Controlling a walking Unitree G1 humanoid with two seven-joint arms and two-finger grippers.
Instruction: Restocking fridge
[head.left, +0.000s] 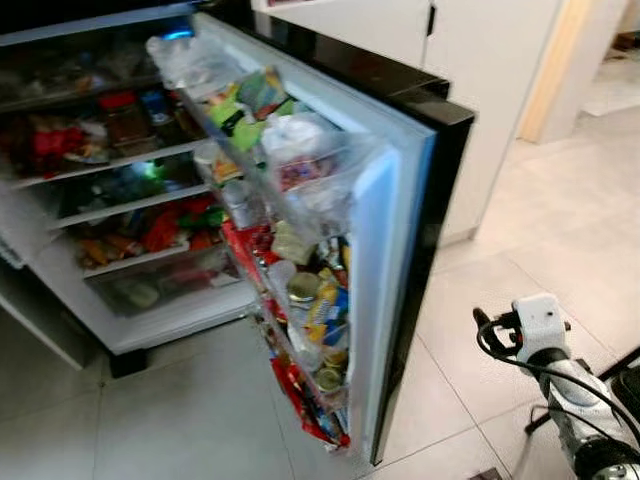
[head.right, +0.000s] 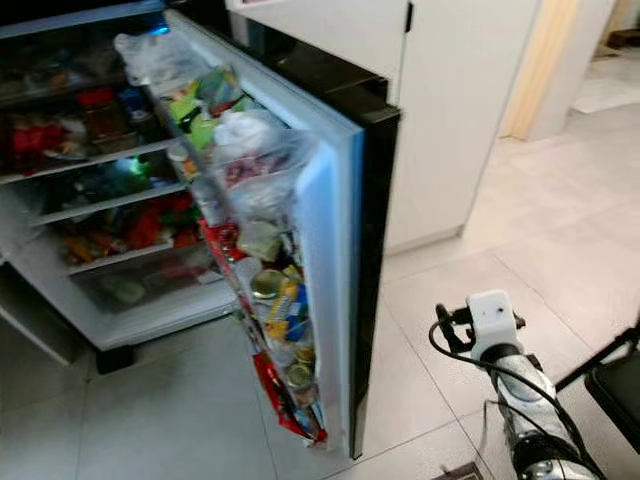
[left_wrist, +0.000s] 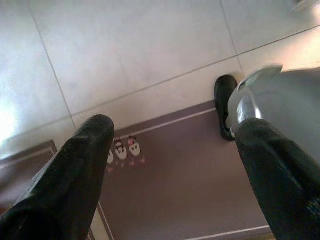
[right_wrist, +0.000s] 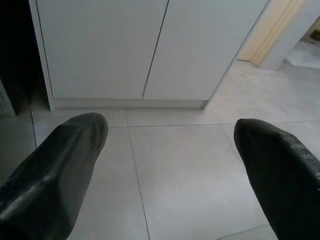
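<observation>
Black fridge (head.left: 420, 110) standing open, its white-lined door (head.left: 385, 250) crammed with soft, crinkly packets.
Right gripper (right_wrist: 165, 150) and left gripper (left_wrist: 170, 165) hanging empty, fingers apart; door probably swinging heavy, best pushed at outer edge.

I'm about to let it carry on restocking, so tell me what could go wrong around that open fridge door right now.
1. The fridge door stands wide open and its door shelves are crammed; loose bags near the top could spill if bumped.
2. The right arm is raised close to the door's outer edge, so a swing could strike it.
3. The left gripper, jaws open, hangs over a floor mat, a possible trip spot.
</observation>
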